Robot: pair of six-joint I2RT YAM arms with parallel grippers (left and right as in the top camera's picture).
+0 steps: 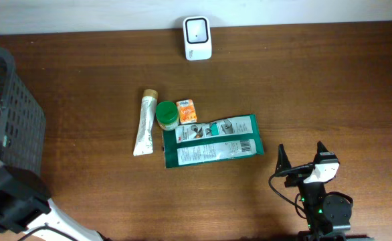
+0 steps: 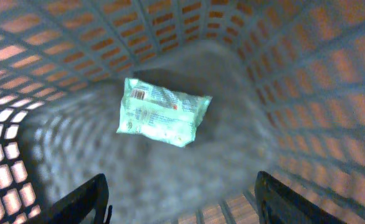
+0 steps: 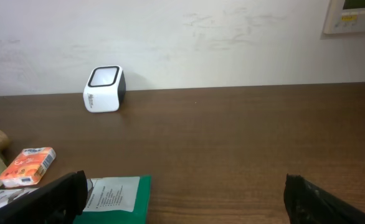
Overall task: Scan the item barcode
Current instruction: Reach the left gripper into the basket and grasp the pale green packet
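Observation:
The white barcode scanner stands at the table's far edge and shows in the right wrist view as a small white box against the wall. In the left wrist view, a pale green packet lies flat on the floor of the dark mesh basket. My left gripper hangs open above it, well apart from it, with nothing between its fingers. My right gripper is open and empty near the front right of the table, just right of a green pouch.
A white tube, a green-lidded jar and a small orange packet lie in a cluster mid-table, touching the pouch. The basket stands at the left edge. Bare wood lies between the cluster and the scanner.

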